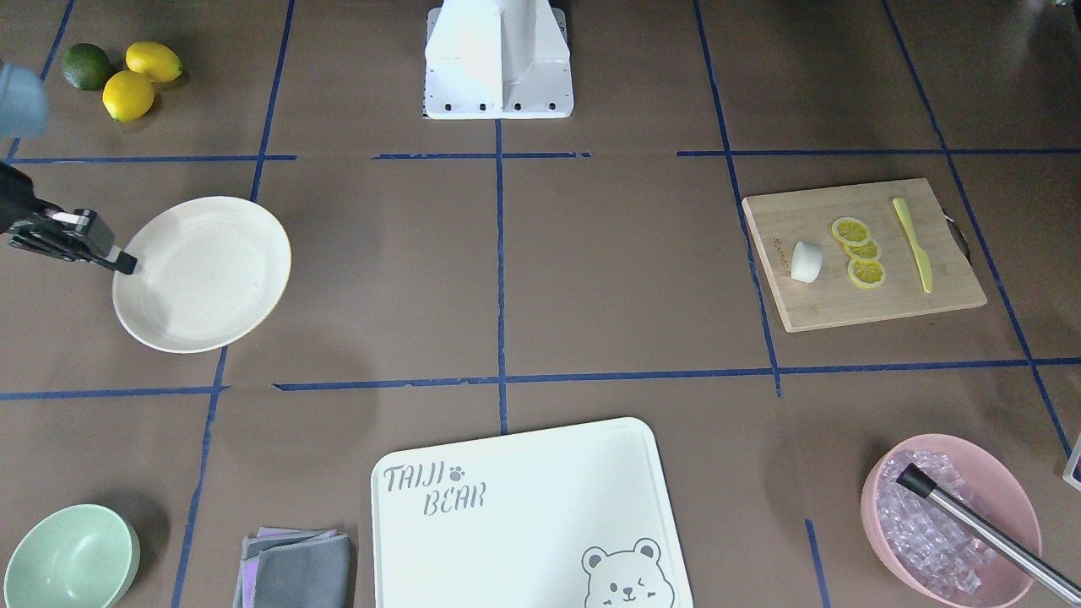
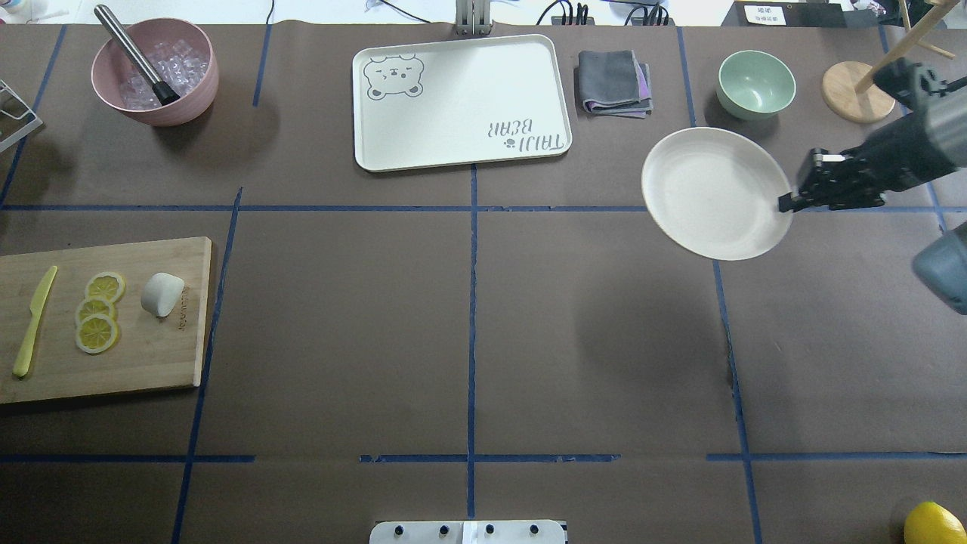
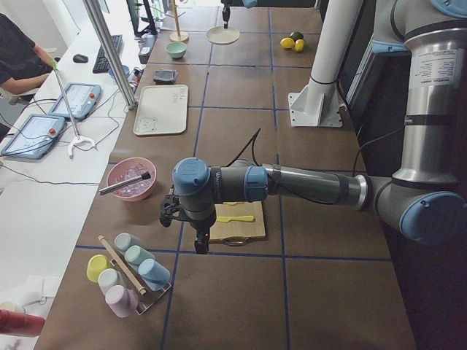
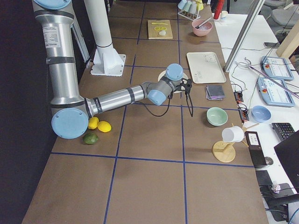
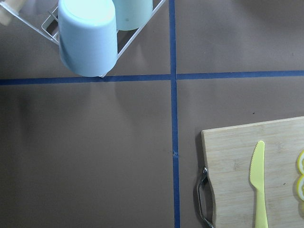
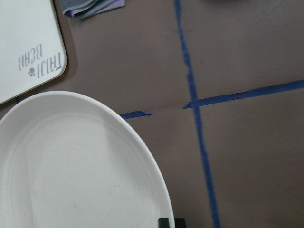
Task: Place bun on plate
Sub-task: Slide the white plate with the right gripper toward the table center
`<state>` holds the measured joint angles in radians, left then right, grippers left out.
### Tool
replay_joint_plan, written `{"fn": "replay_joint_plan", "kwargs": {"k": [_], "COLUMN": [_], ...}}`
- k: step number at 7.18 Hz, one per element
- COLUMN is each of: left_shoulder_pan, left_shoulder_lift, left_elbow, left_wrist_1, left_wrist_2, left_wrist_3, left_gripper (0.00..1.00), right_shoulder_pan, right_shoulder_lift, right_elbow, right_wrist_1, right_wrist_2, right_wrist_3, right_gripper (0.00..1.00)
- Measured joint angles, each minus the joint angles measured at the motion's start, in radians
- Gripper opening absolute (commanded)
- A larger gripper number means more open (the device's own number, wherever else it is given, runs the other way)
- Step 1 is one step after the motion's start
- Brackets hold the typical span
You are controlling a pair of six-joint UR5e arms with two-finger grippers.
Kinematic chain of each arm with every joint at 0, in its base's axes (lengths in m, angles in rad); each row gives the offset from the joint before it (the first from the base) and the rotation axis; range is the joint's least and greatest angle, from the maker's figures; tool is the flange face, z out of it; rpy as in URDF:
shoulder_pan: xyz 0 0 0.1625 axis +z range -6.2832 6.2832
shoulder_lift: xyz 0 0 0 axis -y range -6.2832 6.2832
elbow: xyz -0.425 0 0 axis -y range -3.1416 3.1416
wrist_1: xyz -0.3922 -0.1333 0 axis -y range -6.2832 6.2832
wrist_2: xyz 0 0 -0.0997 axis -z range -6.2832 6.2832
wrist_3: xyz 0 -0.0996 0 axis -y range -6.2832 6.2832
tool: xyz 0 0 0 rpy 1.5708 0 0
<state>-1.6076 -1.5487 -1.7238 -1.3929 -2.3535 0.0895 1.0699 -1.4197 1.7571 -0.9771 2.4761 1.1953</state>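
Observation:
The white bun (image 1: 806, 262) (image 2: 162, 294) lies on a wooden cutting board (image 1: 844, 308) (image 2: 136, 363), beside three lemon slices (image 2: 98, 310) and a yellow knife (image 2: 34, 321). Far across the table, my right gripper (image 1: 127, 263) (image 2: 789, 202) is shut on the rim of the cream plate (image 1: 203, 274) (image 2: 714, 193) (image 6: 71, 166), holding it tilted above the table. The plate is bare. My left gripper (image 3: 198, 242) hangs by the board's outer end, showing only in the exterior left view. It is wide open.
A bear-printed board (image 2: 461, 102), grey cloths (image 2: 613, 83) and a mint bowl (image 2: 755, 83) line the far side. A pink bowl of ice with a metal tool (image 2: 155, 72) is far left. Lemons and a lime (image 1: 127, 76) lie near the right arm. A cup rack (image 5: 88, 38) stands past the cutting board.

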Motion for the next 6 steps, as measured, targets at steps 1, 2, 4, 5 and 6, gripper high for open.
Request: {"fn": "replay_joint_plan", "kwargs": {"k": [1,2,4,5,6], "left_shoulder_pan": [0.0,0.0,0.0,0.0,0.0], "left_shoulder_lift": [0.002,0.003,0.003,0.002,0.002], "left_elbow": [-0.002,-0.003,-0.003,-0.003,-0.003], "left_wrist_1": [0.0,0.0,0.0,0.0,0.0], "left_wrist_2": [-0.001,-0.001,0.0,0.0,0.0], "left_wrist_3": [0.0,0.0,0.0,-0.001,-0.001], "left_gripper": [1.0,1.0,1.0,1.0,1.0], "right_shoulder_pan": [-0.101,-0.206,-0.379,-0.435,-0.474], "right_shoulder_lift": [0.067,0.128,0.258,0.325,0.376], "right_elbow": [0.0,-0.004,-0.024,-0.056,-0.1], "right_wrist_1": [-0.003,-0.013,-0.111,-0.163,-0.186], "right_wrist_2": [-0.09,-0.191,-0.374,-0.439,-0.485], "right_wrist_3": [0.099,0.177,0.275,0.304,0.325], "right_gripper": [0.0,0.0,0.0,0.0,0.0]}}
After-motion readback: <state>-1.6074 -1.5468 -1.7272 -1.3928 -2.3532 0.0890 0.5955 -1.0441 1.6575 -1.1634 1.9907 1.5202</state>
